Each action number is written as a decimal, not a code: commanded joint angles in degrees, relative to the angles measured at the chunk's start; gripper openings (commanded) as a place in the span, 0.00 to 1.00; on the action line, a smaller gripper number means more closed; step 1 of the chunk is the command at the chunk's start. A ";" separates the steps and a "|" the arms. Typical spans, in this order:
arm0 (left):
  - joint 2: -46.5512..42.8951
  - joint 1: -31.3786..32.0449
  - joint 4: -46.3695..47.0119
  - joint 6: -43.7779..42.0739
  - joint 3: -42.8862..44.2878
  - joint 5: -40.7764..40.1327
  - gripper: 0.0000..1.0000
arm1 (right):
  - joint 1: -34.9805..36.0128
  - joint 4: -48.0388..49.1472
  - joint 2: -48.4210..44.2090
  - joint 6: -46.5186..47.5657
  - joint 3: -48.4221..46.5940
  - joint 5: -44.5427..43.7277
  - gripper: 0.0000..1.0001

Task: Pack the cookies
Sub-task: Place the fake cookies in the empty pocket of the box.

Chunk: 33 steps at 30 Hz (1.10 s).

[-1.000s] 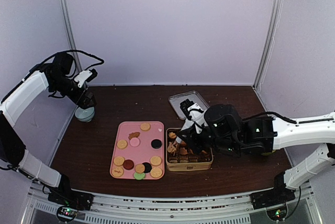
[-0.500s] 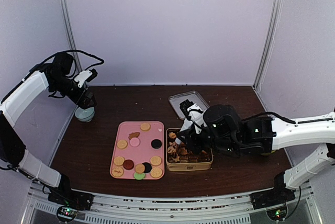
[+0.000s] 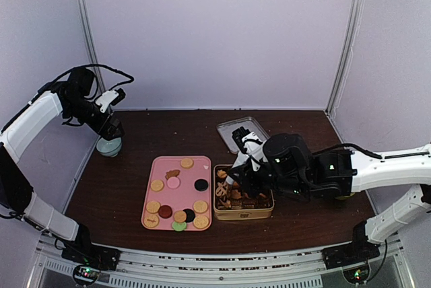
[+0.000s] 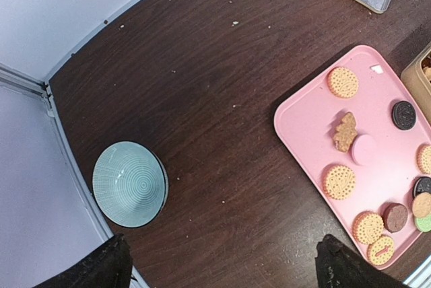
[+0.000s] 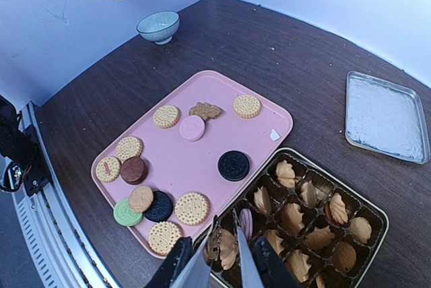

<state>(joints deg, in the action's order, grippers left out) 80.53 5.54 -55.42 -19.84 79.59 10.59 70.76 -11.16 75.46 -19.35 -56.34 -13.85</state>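
Observation:
Several cookies [image 5: 192, 208], tan, black, pink, brown and green, lie on a pink tray [image 5: 202, 160], also seen in the top view [image 3: 156, 168]. A gold tin [image 5: 378, 212] with brown paper cups stands to the tray's right. My right gripper [image 5: 224, 224] hangs high over the tin's near left corner, jaws a little apart, nothing between them. A pink cookie [image 5: 246, 223] stands on edge in a cup just right of my right finger. My left gripper [image 4: 222, 268] is wide open and empty, high above the table near the bowl.
A pale blue bowl [image 4: 129, 184] sits at the far left by the wall. The tin's silver lid [image 5: 387, 116] lies behind the tin. In the top view the right arm [image 3: 303, 167] reaches across the table's right half.
My right gripper opened only slightly over the tin. The left arm has not moved.

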 commanded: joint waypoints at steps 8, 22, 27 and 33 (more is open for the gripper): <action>-0.29 -0.39 0.50 -0.41 0.03 1.28 0.98 | 0.34 0.39 -1.55 0.19 -0.88 0.12 0.29; -0.21 -0.41 0.49 -0.47 0.04 1.46 0.98 | 0.42 0.27 -0.71 1.59 -1.24 1.04 0.23; 0.06 -0.41 0.49 -0.47 0.29 1.72 0.98 | 0.51 0.41 0.91 2.78 -3.40 1.97 0.32; -0.27 -0.40 0.49 -0.47 0.17 1.47 0.98 | 0.45 0.67 0.39 3.60 -5.23 1.44 0.34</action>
<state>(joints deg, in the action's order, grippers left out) 80.53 5.56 -55.44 -19.84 79.59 11.38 70.91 -11.86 76.53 -16.78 -58.92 -12.01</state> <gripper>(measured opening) 0.976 0.336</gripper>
